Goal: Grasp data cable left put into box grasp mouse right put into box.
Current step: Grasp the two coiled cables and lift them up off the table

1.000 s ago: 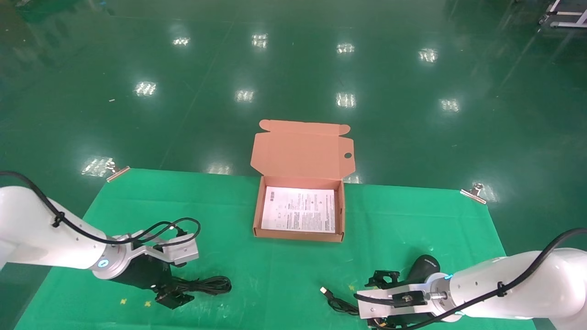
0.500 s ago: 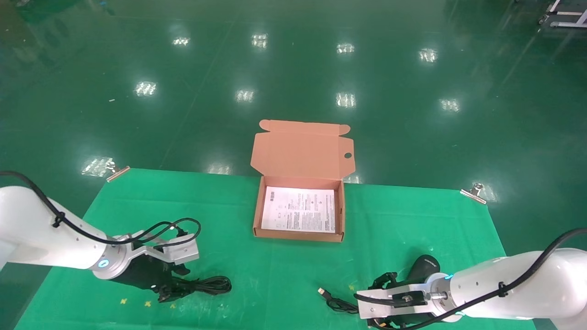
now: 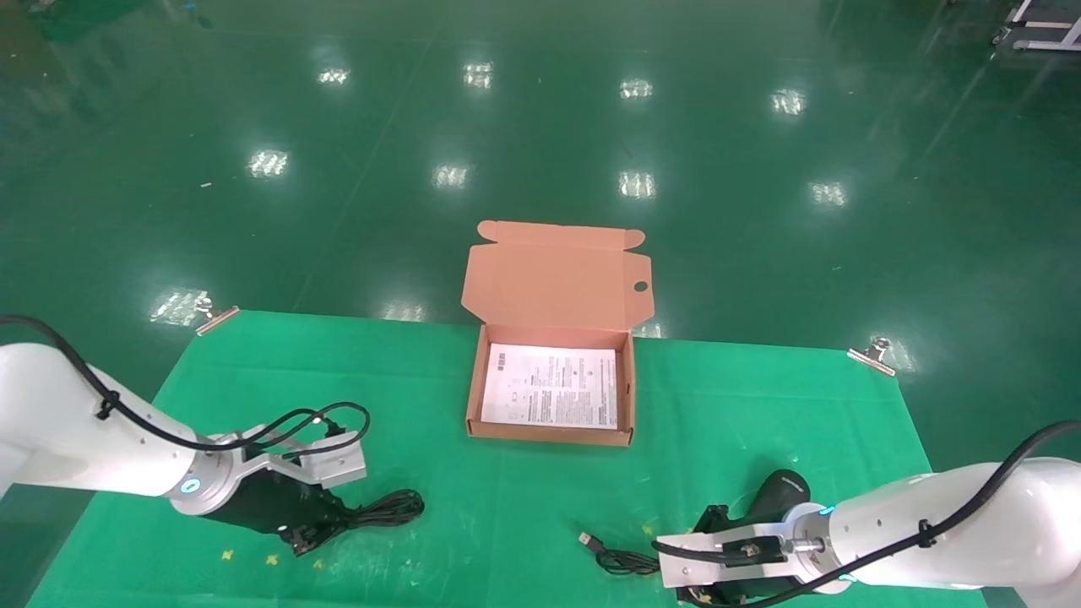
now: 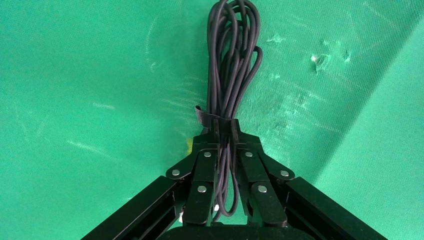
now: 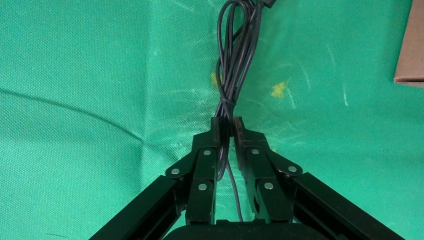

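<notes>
The data cable (image 3: pixel 388 509) lies as a black bundle at the front left of the green cloth. My left gripper (image 3: pixel 325 528) is shut on its near end. In the left wrist view the fingers (image 4: pixel 215 132) pinch the bundle (image 4: pixel 232 60) at its strap. The black mouse (image 3: pixel 781 490) sits at the front right. My right gripper (image 3: pixel 708 519) is beside it, shut on the mouse's thin cord (image 3: pixel 625 561), whose silver USB plug (image 3: pixel 584 537) points left. In the right wrist view the cord (image 5: pixel 232 65) runs out from between the closed fingers (image 5: pixel 216 131). The open box (image 3: pixel 549 435) stands at the middle back.
The box's lid (image 3: pixel 553 279) stands up behind it and a white printed sheet (image 3: pixel 549 384) covers its bottom. One box corner shows in the right wrist view (image 5: pixel 412 45). Metal clips (image 3: pixel 217 319) (image 3: pixel 874 355) hold the cloth's far corners.
My left gripper closed on the data cable and shifted the bundle slightly. My right gripper closed on the mouse's cord, and the USB plug slid a little left.
</notes>
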### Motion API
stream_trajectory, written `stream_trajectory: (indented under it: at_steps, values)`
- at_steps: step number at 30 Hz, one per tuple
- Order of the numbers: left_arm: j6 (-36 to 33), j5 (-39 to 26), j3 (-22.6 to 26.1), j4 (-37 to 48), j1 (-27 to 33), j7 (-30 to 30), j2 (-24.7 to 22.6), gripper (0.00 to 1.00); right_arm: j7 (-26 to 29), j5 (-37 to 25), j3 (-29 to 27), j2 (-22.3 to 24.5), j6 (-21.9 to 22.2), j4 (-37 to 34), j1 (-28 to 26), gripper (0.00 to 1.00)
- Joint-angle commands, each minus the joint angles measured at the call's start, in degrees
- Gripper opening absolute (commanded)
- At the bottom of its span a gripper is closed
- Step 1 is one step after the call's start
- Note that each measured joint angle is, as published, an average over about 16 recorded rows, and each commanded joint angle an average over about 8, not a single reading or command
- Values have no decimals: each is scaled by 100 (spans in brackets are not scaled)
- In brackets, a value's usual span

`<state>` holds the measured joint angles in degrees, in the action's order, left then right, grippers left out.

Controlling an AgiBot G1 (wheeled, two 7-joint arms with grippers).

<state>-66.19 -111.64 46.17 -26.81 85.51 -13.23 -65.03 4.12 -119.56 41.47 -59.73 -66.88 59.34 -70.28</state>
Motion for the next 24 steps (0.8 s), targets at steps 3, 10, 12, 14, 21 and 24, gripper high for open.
stream_trajectory:
  at_steps: [3, 10, 12, 14, 21, 24]
  values:
    - [0, -1, 0, -2, -1, -1, 1, 0, 0, 1, -1, 1, -1, 1, 1, 0]
    - [-4, -12, 7, -16, 2, 15, 7, 0, 48, 41, -42, 48, -9, 15, -13, 0]
    - [-14, -29, 18, -60, 5, 36, 26, 0, 123, 81, -92, 118, -25, 75, -27, 0]
    - [-33, -51, 31, -136, 11, 58, 62, 0, 242, 135, -166, 223, -48, 181, -45, 0]
    - [-152, -106, 22, -773, 112, 0, 362, 0, 748, 375, -541, 746, -122, 836, -195, 0]
    - [-193, -143, -11, -1218, 214, -119, 547, 0, 898, 436, -706, 938, -110, 1047, -348, 0]
